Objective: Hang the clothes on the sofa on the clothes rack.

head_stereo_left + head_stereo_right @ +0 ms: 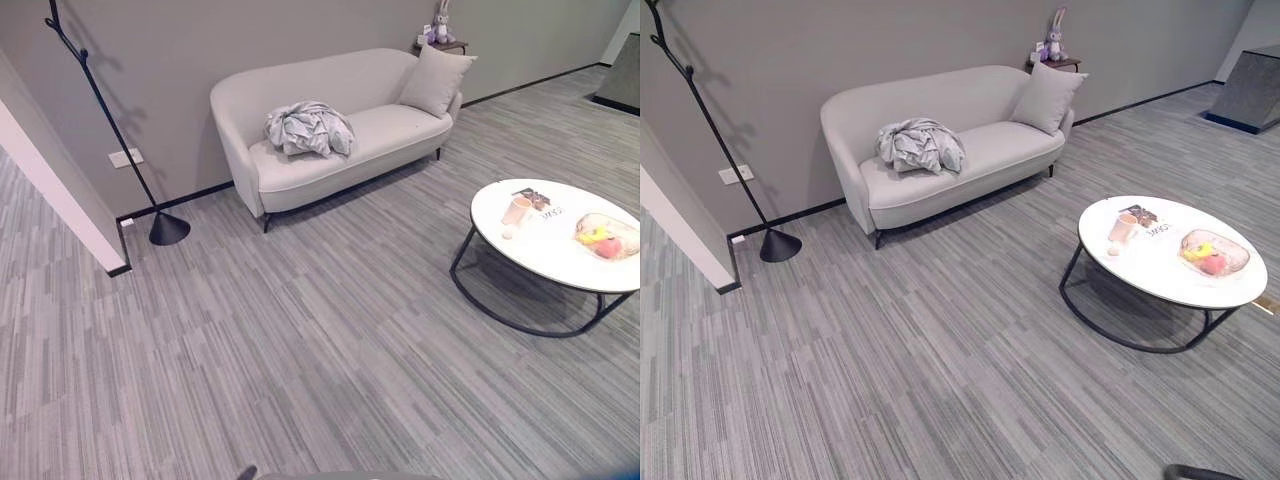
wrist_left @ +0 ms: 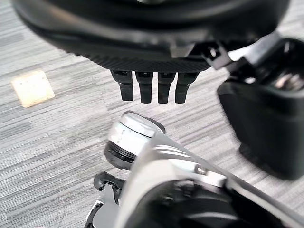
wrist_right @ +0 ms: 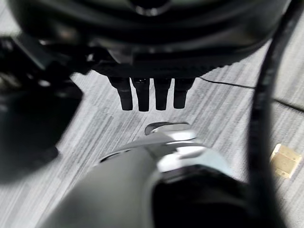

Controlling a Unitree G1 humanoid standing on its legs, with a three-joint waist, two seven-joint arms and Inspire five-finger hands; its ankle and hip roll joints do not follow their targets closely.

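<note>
1 grey garment (image 1: 309,129) lies crumpled on the sofa (image 1: 400,130); the clothes rack (image 1: 100,110) stands left of it. Left robot hand (image 2: 152,85) and right robot hand (image 3: 152,92) hang empty with straight fingers.

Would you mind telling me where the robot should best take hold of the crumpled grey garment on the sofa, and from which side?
Probably the raised folds at the top of the grey garment, coming from the sofa's open front and above. It lies bunched on the seat close to the backrest, so the rear is blocked, and its ridges offer cloth to pinch.
</note>
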